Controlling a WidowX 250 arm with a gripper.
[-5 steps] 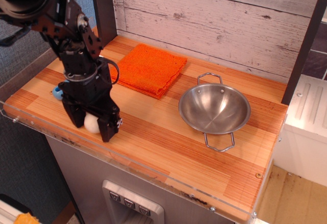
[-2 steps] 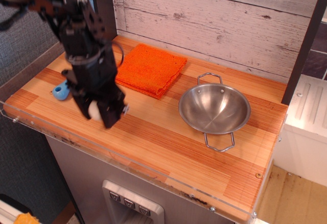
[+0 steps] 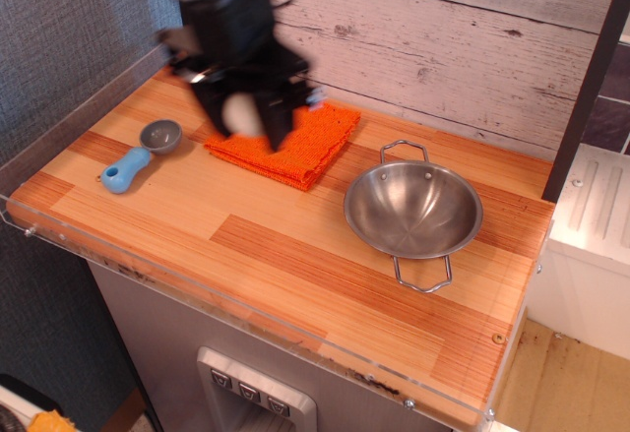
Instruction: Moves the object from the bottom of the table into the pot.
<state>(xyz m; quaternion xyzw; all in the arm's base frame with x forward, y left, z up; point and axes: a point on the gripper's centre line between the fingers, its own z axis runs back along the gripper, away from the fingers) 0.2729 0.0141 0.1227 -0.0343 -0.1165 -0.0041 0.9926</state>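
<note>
At far left, a blue-handled scoop [image 3: 141, 153] lies on the table [image 3: 295, 255]. The gripper [image 3: 246, 117], blurred, hangs above the orange cloth [image 3: 295, 137], jaws clamped on the white rice ball [image 3: 240, 114]. Rightward sits the pot [image 3: 413, 211]; an early release would likely drop the ball short of it.

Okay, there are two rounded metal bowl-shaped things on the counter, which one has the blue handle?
The small grey scoop at the left, beside the orange cloth. The larger steel pot at the right has two wire loop handles instead.
</note>
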